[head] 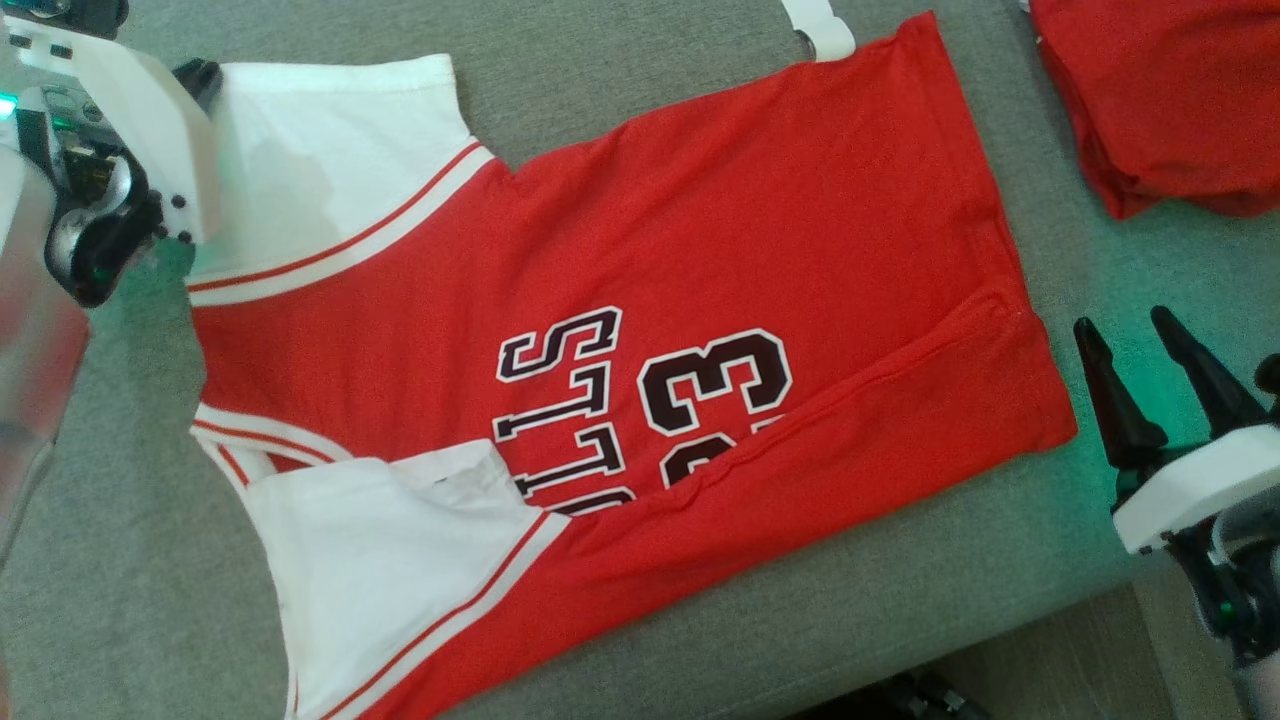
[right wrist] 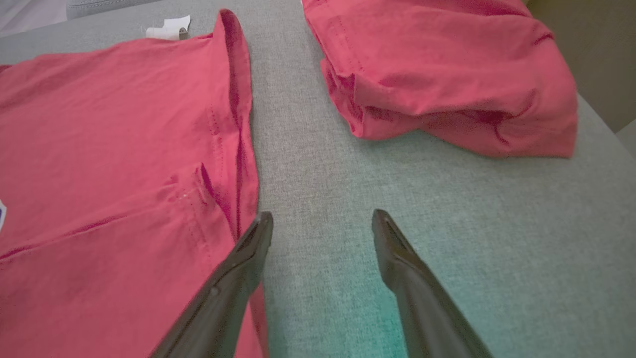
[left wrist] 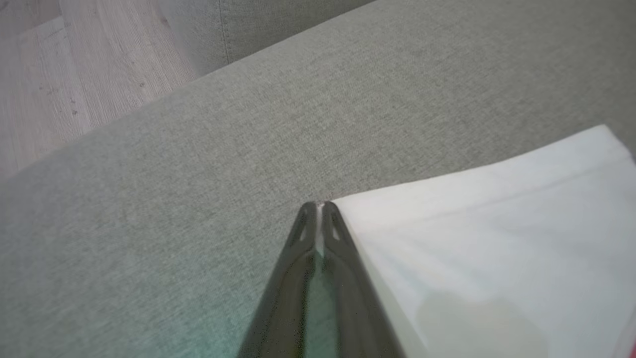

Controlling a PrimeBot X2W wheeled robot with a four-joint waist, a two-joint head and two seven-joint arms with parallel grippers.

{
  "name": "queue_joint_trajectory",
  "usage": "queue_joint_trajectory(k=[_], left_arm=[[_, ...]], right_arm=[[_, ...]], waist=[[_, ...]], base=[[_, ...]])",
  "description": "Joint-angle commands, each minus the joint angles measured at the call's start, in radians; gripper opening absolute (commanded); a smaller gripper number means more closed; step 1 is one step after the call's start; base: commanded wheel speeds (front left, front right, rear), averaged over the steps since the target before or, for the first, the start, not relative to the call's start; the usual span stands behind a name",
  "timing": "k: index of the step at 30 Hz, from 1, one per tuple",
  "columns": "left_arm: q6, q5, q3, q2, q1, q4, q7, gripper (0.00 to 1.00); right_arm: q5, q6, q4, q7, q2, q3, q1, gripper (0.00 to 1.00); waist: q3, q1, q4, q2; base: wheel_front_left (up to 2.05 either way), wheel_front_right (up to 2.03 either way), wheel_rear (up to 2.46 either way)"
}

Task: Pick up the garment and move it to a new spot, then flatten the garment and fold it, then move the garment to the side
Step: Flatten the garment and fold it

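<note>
Closest in, my left claw (left wrist: 318, 205) pinches the white sleeve (left wrist: 497, 238) corner, likely to fold it inward; my right claw (right wrist: 323, 219) hovers spread beside the hem (right wrist: 233, 74).

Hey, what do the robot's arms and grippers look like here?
The left gripper and right gripper each have two long, dark, tapering fingers on a white plastic mount. Behind sit black and silver wrist parts, glowing green; the left forearm is pale.

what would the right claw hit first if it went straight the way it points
Likely the grey cushion between the jersey and the folded red pile; beyond, maybe the pile's edge. Depth unclear.
</note>
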Motion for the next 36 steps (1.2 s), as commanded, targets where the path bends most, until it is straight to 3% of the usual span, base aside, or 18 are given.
queue_joint_trajectory(k=[1, 11, 19, 27, 36], left_arm=[[0.002, -0.026, 0.022, 0.036, -0.032, -0.010, 0.006, 0.00], [0.002, -0.042, -0.048, 0.054, -0.067, -0.074, -0.080, 0.00], [0.002, -0.070, -0.116, 0.053, -0.101, -0.112, -0.109, 0.00], [0.002, -0.131, -0.145, 0.051, -0.114, -0.128, -0.135, 0.00], [0.002, -0.154, -0.194, 0.046, -0.141, -0.129, -0.157, 0.00]], right_arm=[[0.003, -0.001, -0.032, 0.000, -0.040, 0.006, -0.015, 1.00], [0.052, -0.001, -0.020, 0.055, -0.054, 0.066, -0.192, 1.00], [0.115, -0.001, 0.195, 0.161, -0.065, 0.229, -0.466, 1.00], [0.177, -0.001, 0.419, 0.124, -0.029, 0.346, -0.634, 1.00], [0.239, -0.001, 0.539, 0.067, -0.022, 0.469, -0.769, 1.00]], waist=[[0.001, 0.0000, 0.007, 0.0000], [-0.010, 0.0000, 0.042, 0.0000], [-0.008, 0.0000, 0.085, 0.0000], [0.004, 0.0000, 0.111, 0.0000], [0.021, 0.0000, 0.136, 0.0000]], base=[[0.00, 0.00, 0.00], [0.00, 0.00, 0.00], [0.00, 0.00, 0.00], [0.00, 0.00, 0.00], [0.00, 0.00, 0.00]])
